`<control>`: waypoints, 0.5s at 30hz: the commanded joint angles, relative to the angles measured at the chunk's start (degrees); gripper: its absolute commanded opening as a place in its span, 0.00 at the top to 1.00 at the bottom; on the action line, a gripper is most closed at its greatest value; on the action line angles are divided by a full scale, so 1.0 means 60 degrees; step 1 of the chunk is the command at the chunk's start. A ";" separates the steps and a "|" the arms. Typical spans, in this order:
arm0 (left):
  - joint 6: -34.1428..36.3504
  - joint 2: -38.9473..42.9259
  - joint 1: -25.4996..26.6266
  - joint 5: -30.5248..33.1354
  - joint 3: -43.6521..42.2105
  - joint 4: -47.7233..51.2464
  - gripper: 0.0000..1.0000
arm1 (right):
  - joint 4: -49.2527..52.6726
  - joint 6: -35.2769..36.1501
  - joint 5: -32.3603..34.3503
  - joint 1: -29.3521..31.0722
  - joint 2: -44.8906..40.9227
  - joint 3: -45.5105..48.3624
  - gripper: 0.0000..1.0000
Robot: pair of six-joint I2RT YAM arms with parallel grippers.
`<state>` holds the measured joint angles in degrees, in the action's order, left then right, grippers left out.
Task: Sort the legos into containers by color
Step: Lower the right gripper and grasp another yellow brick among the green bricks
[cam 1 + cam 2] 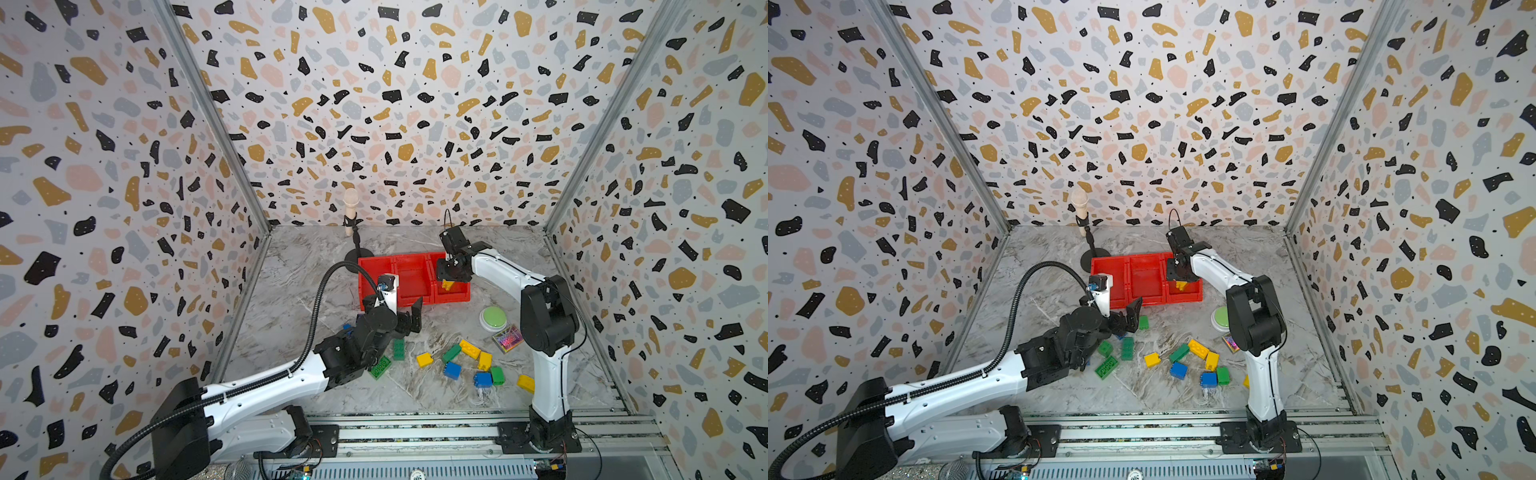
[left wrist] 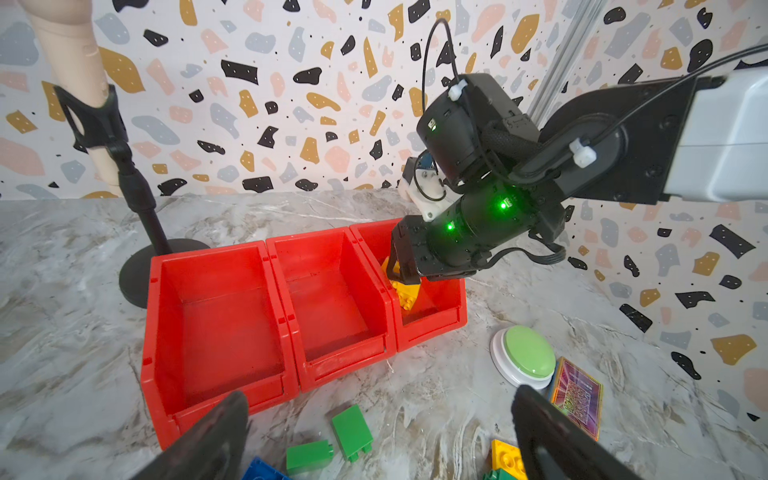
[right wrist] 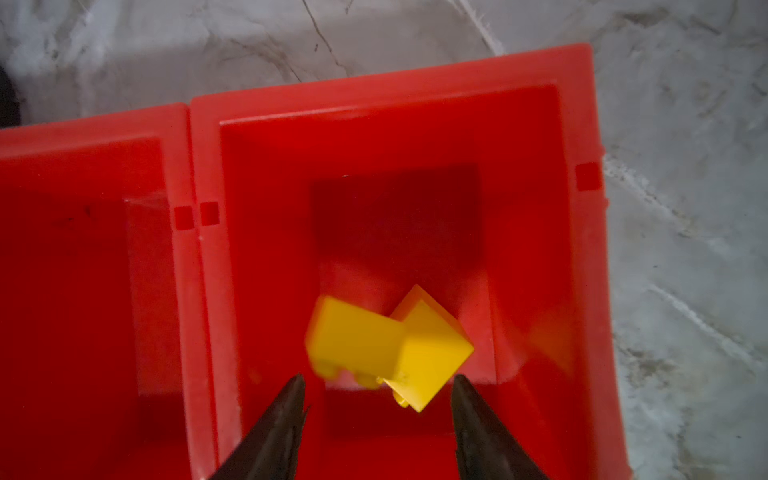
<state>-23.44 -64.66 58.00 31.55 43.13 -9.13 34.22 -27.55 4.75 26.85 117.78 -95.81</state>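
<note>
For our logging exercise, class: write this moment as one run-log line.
right tool: open over end bin | yellow bricks: inside it | left tool: open, empty | other bins: bare | loose bricks: on table

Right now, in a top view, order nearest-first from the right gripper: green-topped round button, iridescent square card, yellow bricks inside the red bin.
1. yellow bricks, under the right gripper.
2. button, to its front right.
3. card, beyond the button.

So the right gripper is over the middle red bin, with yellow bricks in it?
No: the right gripper is over the end red bin, with yellow bricks in it; the middle bin holds nothing. The left wrist view shows it.
</note>
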 commanded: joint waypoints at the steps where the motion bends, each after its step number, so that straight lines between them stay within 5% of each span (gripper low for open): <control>1: 0.0300 0.0128 0.0047 0.0681 0.0121 -0.0279 0.00 | 0.0553 0.0001 0.0135 0.0063 -0.0922 -0.0327 0.40; 6: -0.0198 0.0476 0.0059 0.1260 -0.0080 0.0308 0.00 | 0.0732 -0.0236 0.0426 0.0676 -0.2436 0.1029 0.40; 15: -0.1432 0.2458 0.0293 -0.0058 -0.1365 0.1569 0.02 | 0.0322 -0.1353 -0.0459 0.2889 -0.4519 0.4144 0.40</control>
<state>-28.36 -53.45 58.48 33.98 37.52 -3.33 35.46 -31.99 3.79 40.64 92.12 -74.76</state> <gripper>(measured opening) 0.989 0.603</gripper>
